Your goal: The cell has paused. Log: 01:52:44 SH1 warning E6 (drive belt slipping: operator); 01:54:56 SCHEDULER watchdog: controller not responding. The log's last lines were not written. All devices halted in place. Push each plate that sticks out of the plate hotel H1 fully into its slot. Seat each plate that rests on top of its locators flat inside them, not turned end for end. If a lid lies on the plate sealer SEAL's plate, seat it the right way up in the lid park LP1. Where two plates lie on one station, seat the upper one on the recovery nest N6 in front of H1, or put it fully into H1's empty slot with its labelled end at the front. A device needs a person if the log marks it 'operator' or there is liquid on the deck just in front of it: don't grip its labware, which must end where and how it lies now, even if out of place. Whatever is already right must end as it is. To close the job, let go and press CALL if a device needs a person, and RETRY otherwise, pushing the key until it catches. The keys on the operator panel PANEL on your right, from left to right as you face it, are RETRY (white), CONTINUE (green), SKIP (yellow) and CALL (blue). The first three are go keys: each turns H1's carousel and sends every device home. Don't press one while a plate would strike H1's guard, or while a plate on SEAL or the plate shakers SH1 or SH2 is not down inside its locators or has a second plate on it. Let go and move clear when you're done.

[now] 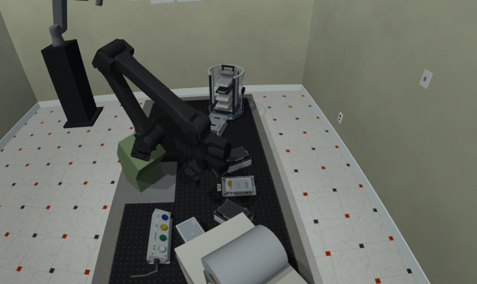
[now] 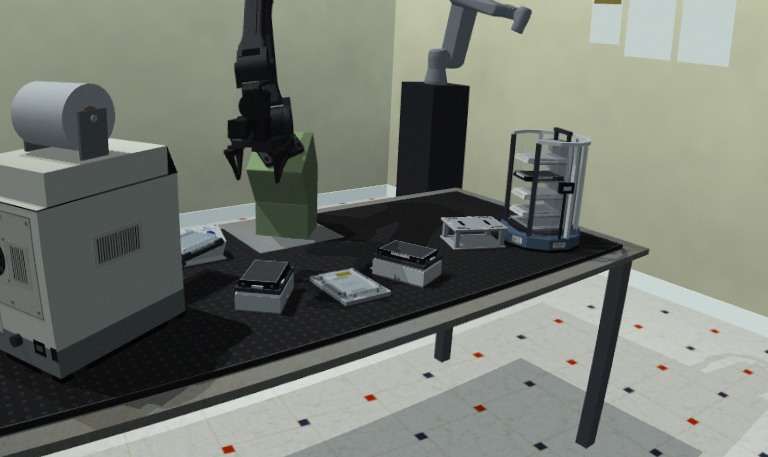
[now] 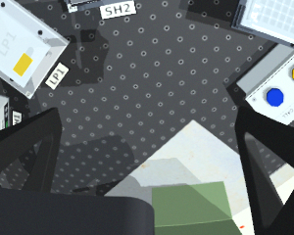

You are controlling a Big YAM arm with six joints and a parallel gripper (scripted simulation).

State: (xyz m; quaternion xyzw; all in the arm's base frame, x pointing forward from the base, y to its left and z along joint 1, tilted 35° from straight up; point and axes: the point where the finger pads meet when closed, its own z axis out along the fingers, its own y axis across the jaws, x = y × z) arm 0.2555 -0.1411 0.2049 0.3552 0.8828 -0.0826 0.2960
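My gripper [image 1: 192,175] [image 2: 257,178] [image 3: 148,117] is open and empty, high above the deck between the base and LP1. Shaker SH1 [image 1: 242,166] [image 2: 396,270] and shaker SH2 [image 2: 261,301] each bear a dark plate. Lid park LP1 [image 2: 341,300] [image 3: 46,66] lies between them; a pale clear piece with a yellow mark shows there. A pale plate [image 1: 190,229] [image 3: 281,17] lies at SEAL. Panel PANEL [image 1: 154,235] shows its blue CALL key [image 1: 164,217] [image 3: 274,97]. Hotel H1 [image 2: 543,240] holds several plates, one dark. Nest N6 [image 1: 218,117] [image 2: 481,223] looks bare. Exact seating is too small to tell.
The sealer's tall body [image 1: 218,232] [image 2: 113,248], topped by a large roll [image 1: 246,255] [image 2: 62,112], stands beyond SH2. The green block [image 1: 140,164] [image 2: 286,203] [image 3: 191,203] stands by my arm's base. A grey arm on a black pedestal [image 1: 72,84] [image 2: 431,141] stands beyond the table.
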